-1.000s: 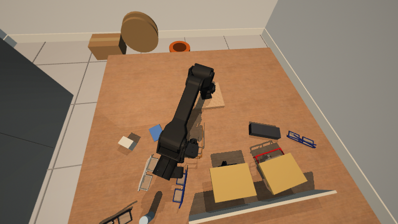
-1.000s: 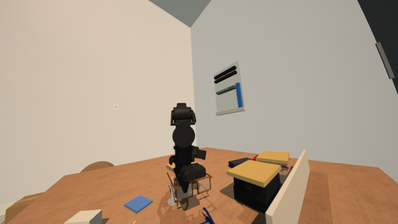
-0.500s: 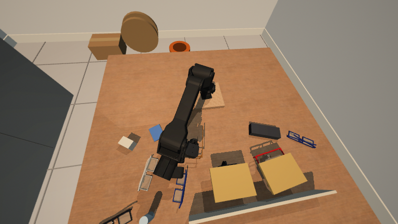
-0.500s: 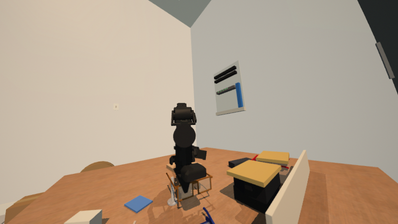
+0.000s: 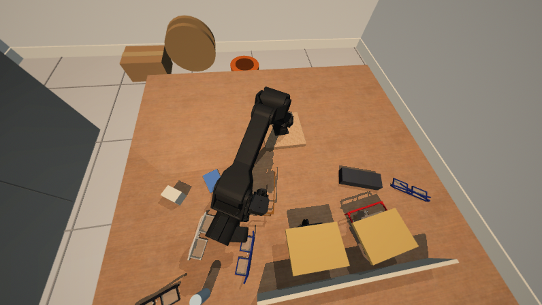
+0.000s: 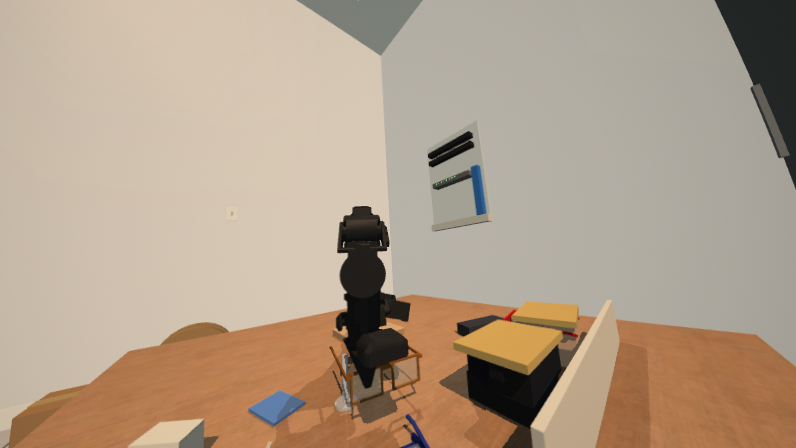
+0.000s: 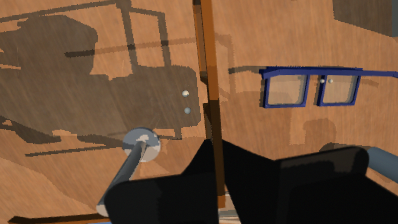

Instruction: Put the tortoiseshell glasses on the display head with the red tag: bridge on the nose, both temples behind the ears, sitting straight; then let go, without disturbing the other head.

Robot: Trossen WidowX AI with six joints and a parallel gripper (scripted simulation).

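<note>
Clamped in the closed gripper [image 5: 248, 223] [image 6: 368, 375] [image 7: 216, 150], tortoiseshell glasses [image 5: 274, 197] [image 6: 383, 368] [image 7: 212, 75] directly beneath it above the desk [image 5: 322, 94] [image 6: 167, 378] [image 7: 245, 30], probably light, stiff but fragile, best gripped at the frame front, away from lenses and thin temples.

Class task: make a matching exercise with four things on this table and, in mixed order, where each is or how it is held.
1. Tortoiseshell glasses
2. Red glasses
3. Blue card
4. Black box

A. flat on the table
B. between the pincer's fingers
C. beside the folded blue glasses
D. at a yellow-topped stand

1-B, 2-D, 3-A, 4-C
</note>
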